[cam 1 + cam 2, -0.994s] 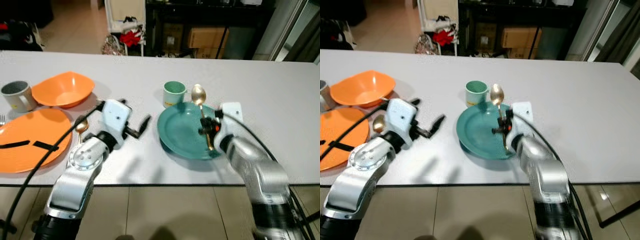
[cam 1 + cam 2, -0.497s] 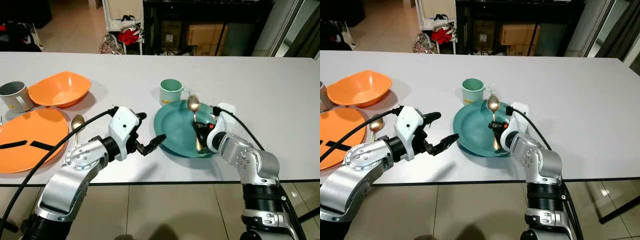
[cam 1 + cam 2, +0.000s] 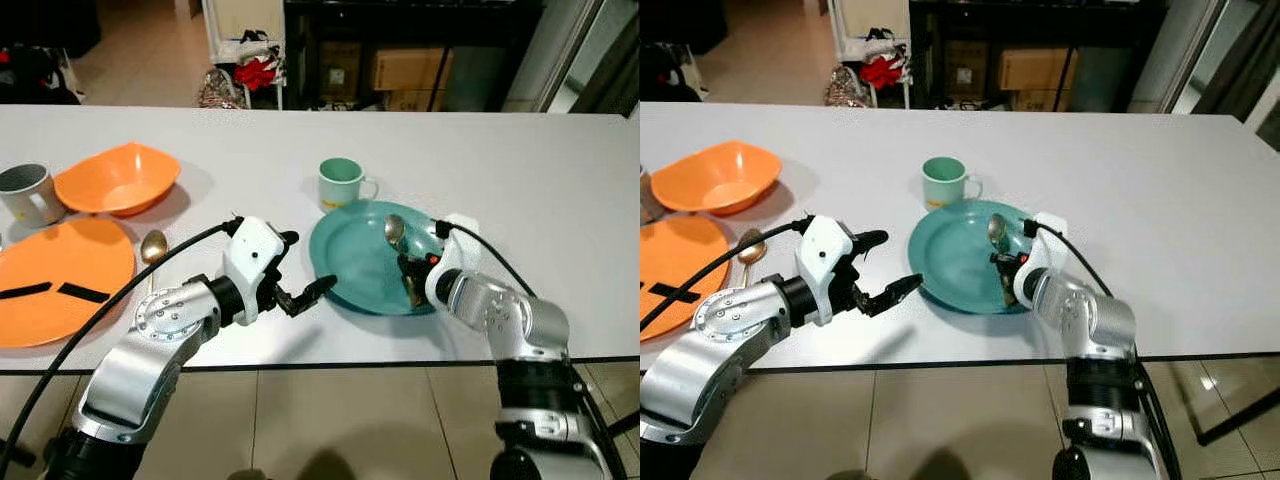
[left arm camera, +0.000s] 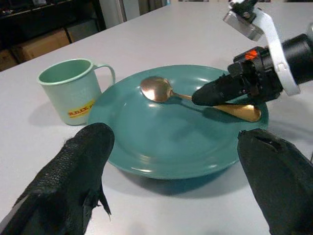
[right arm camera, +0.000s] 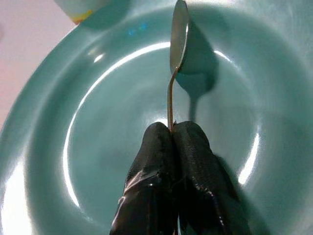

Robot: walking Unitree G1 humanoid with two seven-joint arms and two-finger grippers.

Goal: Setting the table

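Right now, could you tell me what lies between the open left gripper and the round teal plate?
Just bare white table: in the left eye view, the left gripper hovers beside the teal plate, one fingertip overlapping its rim.

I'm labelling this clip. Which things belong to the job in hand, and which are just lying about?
In hand:
- gold spoon, pinched by the right gripper
- teal plate under it
- left gripper, fingers open beside the plate

Lying about:
- green mug
- orange bowl
- orange plate
- grey mug
- second spoon
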